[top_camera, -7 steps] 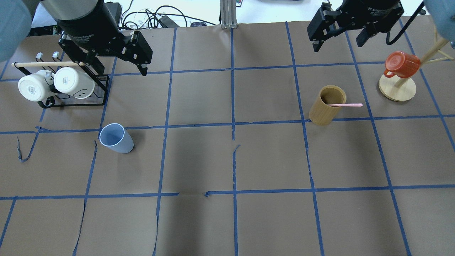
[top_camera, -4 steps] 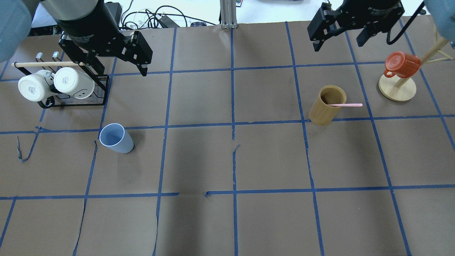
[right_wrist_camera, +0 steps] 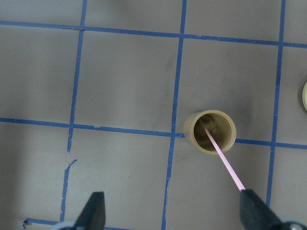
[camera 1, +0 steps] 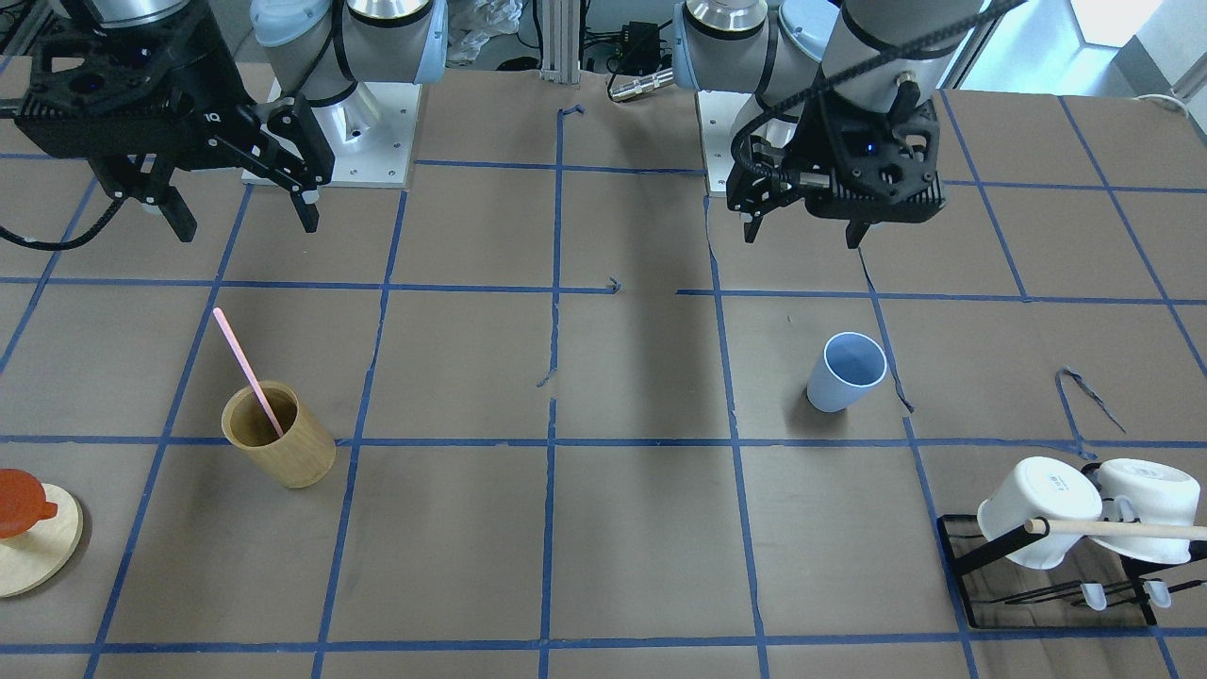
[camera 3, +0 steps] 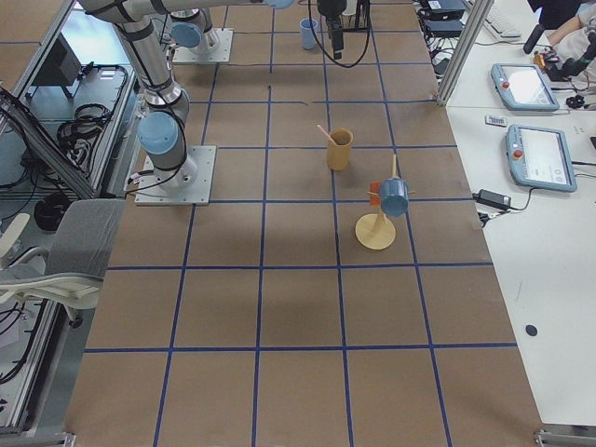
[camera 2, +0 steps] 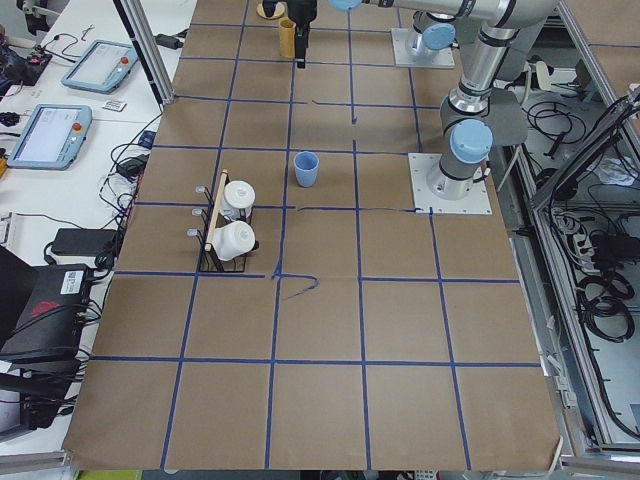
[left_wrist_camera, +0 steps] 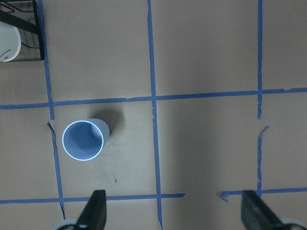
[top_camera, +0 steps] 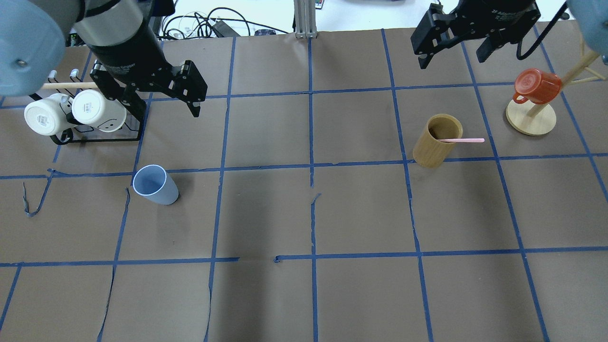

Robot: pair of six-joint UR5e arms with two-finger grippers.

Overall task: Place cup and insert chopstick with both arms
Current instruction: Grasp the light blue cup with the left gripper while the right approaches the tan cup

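Observation:
The light blue cup [top_camera: 155,185] stands upright and empty on the brown table, also in the front view [camera 1: 846,372] and the left wrist view [left_wrist_camera: 84,140]. My left gripper [top_camera: 164,111] hovers open and empty behind the cup, near the mug rack. The pale pink chopstick [top_camera: 463,140] leans in the tan bamboo cylinder [top_camera: 427,152]; it also shows in the right wrist view [right_wrist_camera: 225,160]. My right gripper [top_camera: 451,57] is open and empty, high above the table behind the cylinder.
A black rack with two white mugs [top_camera: 97,109] and a wooden rod stands at the back left, close to my left gripper. A red mug [top_camera: 536,85] hangs on a wooden mug tree [top_camera: 529,118] at the back right.
My left gripper has moved down a little. The right arm, cup and chopstick have not moved.

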